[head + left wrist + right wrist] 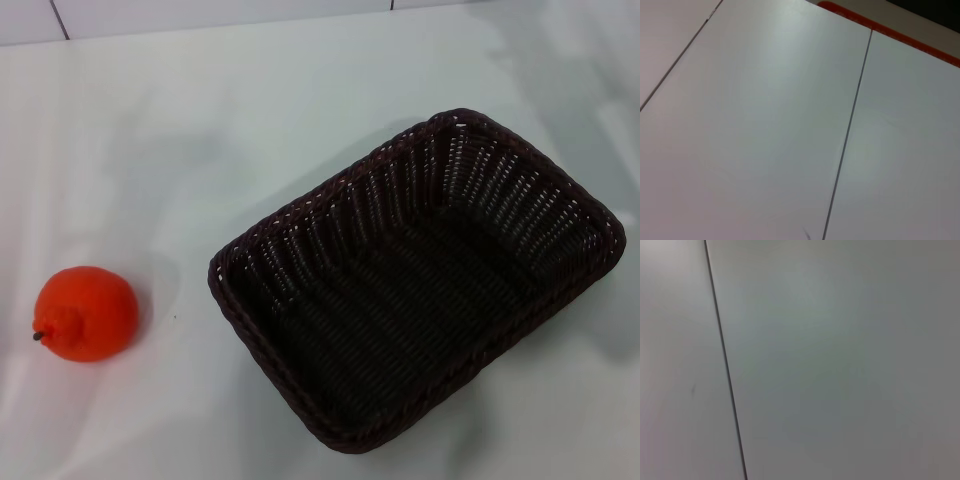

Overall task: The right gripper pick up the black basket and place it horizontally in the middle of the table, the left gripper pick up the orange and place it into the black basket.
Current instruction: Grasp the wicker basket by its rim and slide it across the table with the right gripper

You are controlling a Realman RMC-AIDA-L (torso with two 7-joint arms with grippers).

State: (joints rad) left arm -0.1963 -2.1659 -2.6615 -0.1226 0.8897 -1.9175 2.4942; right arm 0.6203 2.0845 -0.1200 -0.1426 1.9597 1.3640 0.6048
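Observation:
The black basket [420, 290] sits empty on the white table [200, 150], right of centre in the head view, turned at an angle with one corner toward the far right. The orange [85, 312] lies on the table at the near left, its stem pointing left, well apart from the basket. Neither gripper shows in any view. The left wrist view and the right wrist view show mostly bare white surface with a dark seam line.
A tiled wall edge with dark seams runs along the far side of the table [60, 25]. A red strip [890, 32] crosses a corner of the left wrist view. White tabletop lies between the orange and the basket.

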